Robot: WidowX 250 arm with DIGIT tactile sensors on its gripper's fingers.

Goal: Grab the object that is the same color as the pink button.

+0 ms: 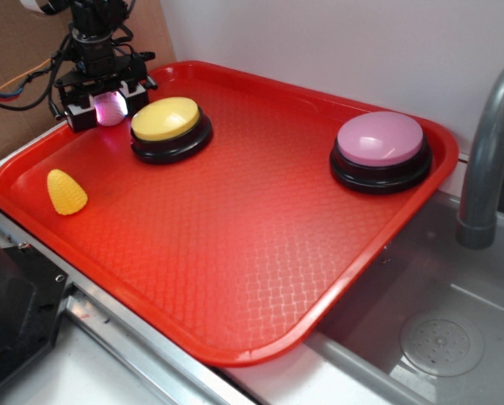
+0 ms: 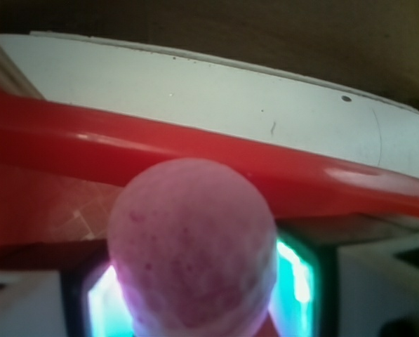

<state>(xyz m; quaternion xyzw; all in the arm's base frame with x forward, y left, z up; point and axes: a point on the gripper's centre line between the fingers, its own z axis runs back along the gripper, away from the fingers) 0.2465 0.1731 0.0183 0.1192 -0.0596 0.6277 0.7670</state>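
Observation:
The object, a small pink dimpled ball (image 1: 111,107), sits between the fingers of my gripper (image 1: 106,113) at the tray's far left corner. In the wrist view the ball (image 2: 191,246) fills the gap, with a glowing teal pad (image 2: 297,281) pressed against each side, so the gripper (image 2: 195,305) is shut on it. I cannot tell whether the ball touches the tray. The pink button (image 1: 380,139), a lilac dome on a black base, stands at the tray's far right, well away from the gripper.
A red tray (image 1: 235,228) holds everything. A yellow dome button (image 1: 165,118) stands just right of the gripper. A yellow cone toy (image 1: 66,191) lies at the left. The tray rim (image 2: 195,151) runs close behind the ball. A grey faucet (image 1: 488,152) and sink (image 1: 437,337) are at the right.

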